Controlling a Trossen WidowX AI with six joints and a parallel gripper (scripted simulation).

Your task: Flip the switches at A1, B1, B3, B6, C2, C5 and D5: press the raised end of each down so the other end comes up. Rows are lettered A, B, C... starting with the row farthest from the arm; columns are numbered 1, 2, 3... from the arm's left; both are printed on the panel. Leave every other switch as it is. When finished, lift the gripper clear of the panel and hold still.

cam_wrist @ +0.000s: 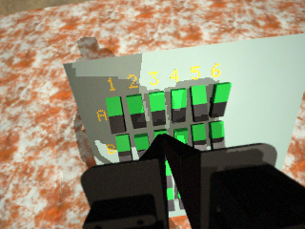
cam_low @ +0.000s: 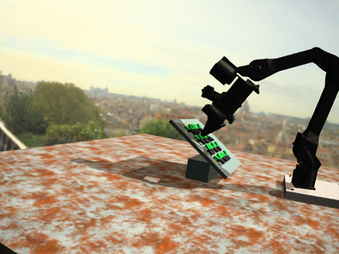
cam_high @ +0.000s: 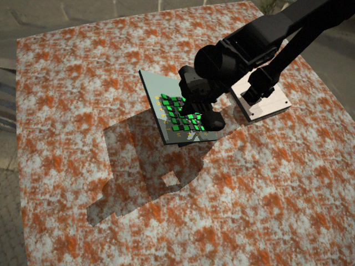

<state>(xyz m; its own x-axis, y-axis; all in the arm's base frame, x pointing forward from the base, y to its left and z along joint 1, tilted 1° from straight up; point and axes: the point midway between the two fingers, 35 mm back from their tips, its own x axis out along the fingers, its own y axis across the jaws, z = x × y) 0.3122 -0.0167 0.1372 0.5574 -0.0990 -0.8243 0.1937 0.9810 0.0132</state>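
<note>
The tilted panel (cam_high: 151, 81) (cam_low: 233, 162) (cam_wrist: 267, 72) carries rows of green-and-black rocker switches. My gripper (cam_high: 181, 114) (cam_low: 202, 135) (cam_wrist: 161, 137) is shut and empty. Its tip is at switch B3 (cam_wrist: 160, 133), over its lower part in the wrist view; whether it touches is not clear. Switch A1 (cam_wrist: 114, 114) is at the upper left of the grid, with switch B1 (cam_wrist: 123, 143) below it. Switch B6 (cam_wrist: 217, 130) is at the right end of row B. The fingers hide most of rows C and D in the wrist view. Which ends are raised is hard to tell.
The panel rests on a dark block (cam_low: 197, 169) on the mottled orange-and-white table (cam_high: 86, 71) (cam_low: 95, 224) (cam_wrist: 33, 157). The arm's pale base plate (cam_high: 272, 103) (cam_low: 332, 189) stands to the right of the panel in the top and exterior views. Arm shadows fall across the panel and table.
</note>
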